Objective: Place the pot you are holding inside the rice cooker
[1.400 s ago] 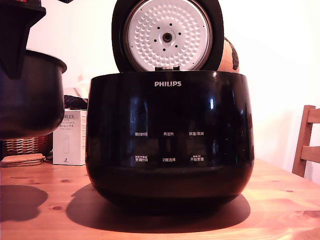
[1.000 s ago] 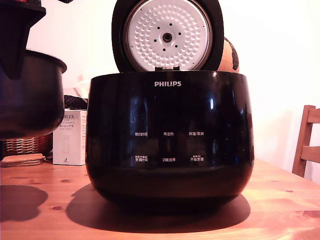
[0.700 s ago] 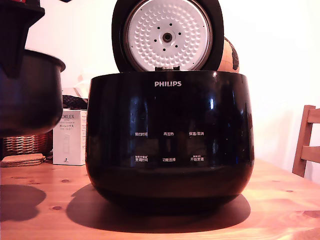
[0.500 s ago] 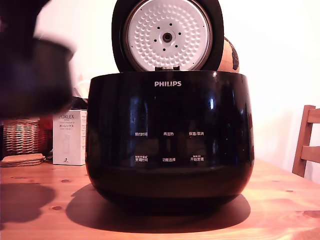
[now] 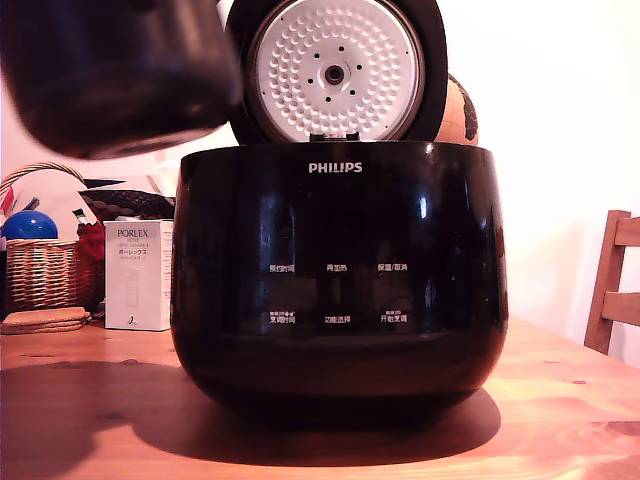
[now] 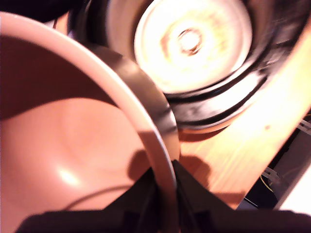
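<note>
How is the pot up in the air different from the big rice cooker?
The pot is dull black, smaller, and hangs in the air, clamped at its rim by the hand. The rice cooker is shiny black, bigger, carries white PHILIPS lettering, and sits on the wooden table with its lid up. Both are round and black.

The pot point(image 5: 120, 75) has risen from low at the exterior view's left edge to above the rim height of the rice cooker point(image 5: 335, 280) and shifted toward it, uncovering the wicker basket point(image 5: 40, 270) and blue ball point(image 5: 28, 225), while its shadow on the desk point(image 5: 560, 400) has spread.
</note>
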`<action>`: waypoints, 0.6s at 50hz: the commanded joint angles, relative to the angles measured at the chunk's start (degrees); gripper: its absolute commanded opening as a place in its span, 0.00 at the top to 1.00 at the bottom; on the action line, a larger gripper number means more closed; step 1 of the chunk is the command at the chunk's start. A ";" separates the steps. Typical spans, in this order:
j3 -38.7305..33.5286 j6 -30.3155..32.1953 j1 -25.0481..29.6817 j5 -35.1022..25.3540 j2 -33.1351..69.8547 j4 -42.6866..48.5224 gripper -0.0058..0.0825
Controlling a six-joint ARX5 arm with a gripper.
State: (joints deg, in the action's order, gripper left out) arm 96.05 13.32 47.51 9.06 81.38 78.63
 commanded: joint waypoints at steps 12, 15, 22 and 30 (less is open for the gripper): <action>2.05 5.35 4.85 0.76 -0.98 -4.28 0.96; 2.34 5.79 5.70 0.85 -0.33 -4.96 0.96; 2.47 10.29 6.95 0.81 0.76 -6.51 0.96; 2.56 14.86 7.39 0.00 2.40 -7.19 0.96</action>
State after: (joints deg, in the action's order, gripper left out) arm 96.60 26.44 54.57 8.73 83.05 73.03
